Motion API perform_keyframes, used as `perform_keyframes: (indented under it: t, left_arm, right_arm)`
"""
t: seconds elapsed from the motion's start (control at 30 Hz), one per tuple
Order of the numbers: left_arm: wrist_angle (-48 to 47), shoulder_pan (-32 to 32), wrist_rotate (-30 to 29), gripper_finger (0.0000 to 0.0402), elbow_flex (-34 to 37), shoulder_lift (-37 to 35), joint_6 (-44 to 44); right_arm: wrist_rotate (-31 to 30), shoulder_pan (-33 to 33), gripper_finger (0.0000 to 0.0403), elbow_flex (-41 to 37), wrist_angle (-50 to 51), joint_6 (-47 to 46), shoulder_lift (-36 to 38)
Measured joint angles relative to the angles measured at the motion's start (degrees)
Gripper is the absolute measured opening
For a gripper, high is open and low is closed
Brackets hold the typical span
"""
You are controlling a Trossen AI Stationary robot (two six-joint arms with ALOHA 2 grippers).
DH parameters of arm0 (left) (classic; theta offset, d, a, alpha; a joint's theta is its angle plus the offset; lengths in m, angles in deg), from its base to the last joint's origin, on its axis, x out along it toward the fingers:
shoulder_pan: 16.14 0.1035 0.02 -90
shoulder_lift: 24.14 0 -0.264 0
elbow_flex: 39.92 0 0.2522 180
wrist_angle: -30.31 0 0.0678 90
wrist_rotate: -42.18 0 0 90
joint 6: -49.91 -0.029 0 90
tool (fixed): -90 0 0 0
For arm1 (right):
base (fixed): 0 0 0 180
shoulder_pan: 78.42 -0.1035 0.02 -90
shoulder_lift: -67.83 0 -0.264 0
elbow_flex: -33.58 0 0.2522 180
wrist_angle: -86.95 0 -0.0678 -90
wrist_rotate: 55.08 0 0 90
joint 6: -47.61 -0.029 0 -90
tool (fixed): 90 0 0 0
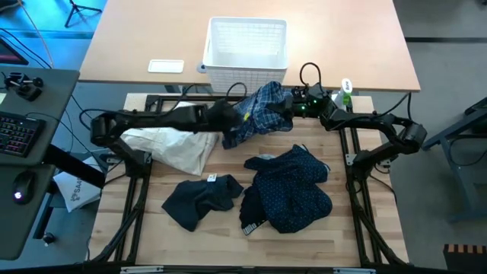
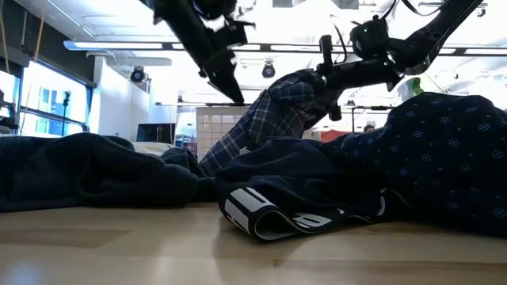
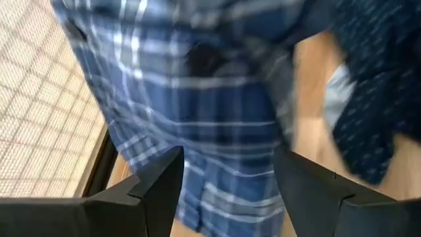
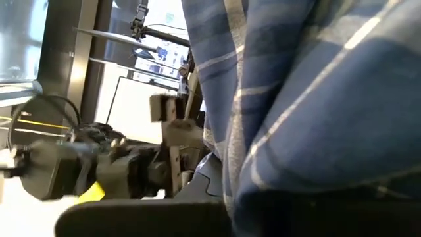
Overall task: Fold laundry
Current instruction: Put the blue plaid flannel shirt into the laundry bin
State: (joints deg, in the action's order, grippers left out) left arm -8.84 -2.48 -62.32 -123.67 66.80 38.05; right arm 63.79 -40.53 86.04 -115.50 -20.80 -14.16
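A blue-and-white plaid shirt [image 1: 262,110] hangs at the table's far middle, in front of the white basket. Its lower end [image 2: 226,150] reaches down to the other laundry. My right gripper [image 1: 293,103] is shut on the shirt's top. My left gripper [image 3: 230,178] stands open at the shirt's left side, tilted downward, with the plaid cloth [image 3: 197,118] just beyond its fingers. A navy dotted shirt [image 1: 293,186] and a small dark piece [image 1: 202,202] lie crumpled on the table nearer the front. My right gripper holds the plaid shirt by a bunched upper part [image 2: 317,79], coming about level from the table's right. The cloth fills the right half of its wrist view. The shirt slopes down from the hold toward the table. My left gripper: I cannot tell whether its open fingers [image 3: 161,181] touch the cloth.
The white lattice basket [image 1: 247,49] stands just behind the table's far edge. A pale cloth [image 1: 171,144] lies at the table's left under my left arm. A black-and-white banded piece [image 2: 261,214] lies at the navy shirt's near edge. Bare wood shows along the front.
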Motion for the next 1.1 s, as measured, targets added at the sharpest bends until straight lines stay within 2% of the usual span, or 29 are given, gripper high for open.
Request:
perform_keyframes:
  t: [0.07,0.17,0.23,0.33,0.43,0.53,0.73,0.83,0.97,1.1]
  left_arm:
    - [5.2,-2.1,-3.4,0.0223,3.7,-2.6,0.5]
    - [19.8,-4.8,-13.7,0.0223,11.8,-5.5,-0.3]
    - [28.4,-5.6,-17.1,0.0223,16.8,-6.0,-0.8]
    - [36.7,-6.2,-13.7,0.0223,21.7,-5.7,0.5]
    - [41.6,-6.6,-8.8,0.0223,23.4,-5.2,4.5]
    - [43.4,-6.6,-7.7,0.0223,23.5,-3.9,7.0]
    - [38.8,-6.3,-1.0,0.024,22.6,-4.0,-0.6]
    - [35.0,-6.3,-1.0,0.0267,20.8,-4.0,-2.6]
    - [34.3,-6.2,-3.4,0.0301,20.0,-4.0,-3.3]
    - [35.1,-6.3,-5.9,0.0317,19.9,-2.3,-3.4]
  right_arm:
    - [0.7,0.0,0.0003,0.0,0.0,-0.3,0.0]
    - [1.7,0.0,0.0003,0.0,0.0,-0.7,0.0]
    - [1.8,0.0,0.0003,0.0,0.0,-1.5,0.0]
    - [2.8,0.0,0.0003,0.0,-0.2,-2.3,0.0]
    - [4.2,0.0,0.0003,0.0,-0.4,-2.3,0.0]
    - [4.4,0.0,0.0003,0.0,-0.4,-2.4,0.0]
    - [4.4,0.0,0.0003,0.0,-0.6,-2.7,0.0]
    - [4.4,0.0,0.0003,0.0,-0.5,-2.7,0.0]
    - [4.4,0.0,0.0003,0.0,-0.5,-2.7,0.0]
    - [4.4,0.0,0.0003,-0.1,-0.5,-2.7,0.0]
